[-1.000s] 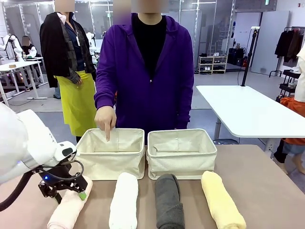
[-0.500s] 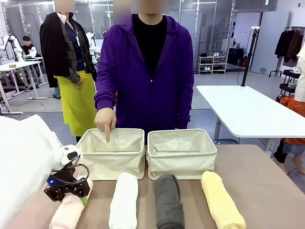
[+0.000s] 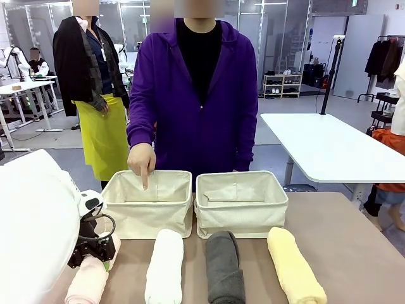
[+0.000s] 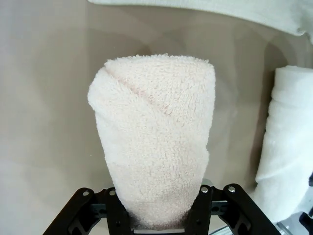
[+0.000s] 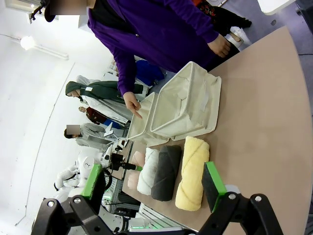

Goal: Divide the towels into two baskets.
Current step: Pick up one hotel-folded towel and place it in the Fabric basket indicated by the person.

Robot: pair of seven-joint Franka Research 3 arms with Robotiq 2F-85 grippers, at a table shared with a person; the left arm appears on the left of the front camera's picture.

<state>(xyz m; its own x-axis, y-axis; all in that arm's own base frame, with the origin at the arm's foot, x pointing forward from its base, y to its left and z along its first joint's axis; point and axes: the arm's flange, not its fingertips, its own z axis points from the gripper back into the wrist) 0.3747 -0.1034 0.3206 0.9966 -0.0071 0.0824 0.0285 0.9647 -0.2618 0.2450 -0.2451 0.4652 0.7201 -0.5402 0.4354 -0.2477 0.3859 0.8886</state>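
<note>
Grips the pale peach towel [image 4: 154,142] across its roll with the left claw [image 3: 95,252], at the left of the desk [image 3: 354,253]. Holds the right claw [image 5: 152,182] wide open, raised above the desk. Beside it in a row: white towel [image 3: 164,266], dark grey towel [image 3: 224,266], yellow towel [image 3: 294,266], in front of the left basket [image 3: 147,218] and right basket [image 3: 240,218]. Pointing into the left basket: the person's hand [image 3: 142,161].

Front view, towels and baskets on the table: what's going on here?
The left gripper has its jaws shut on the pale peach towel, which lies at the left end of a row with the white towel, dark grey towel and yellow towel, all on the table. The person's hand points a finger down into the left basket; the right basket stands beside it. The right gripper hangs above the table, jaws open, holding nothing.
</note>
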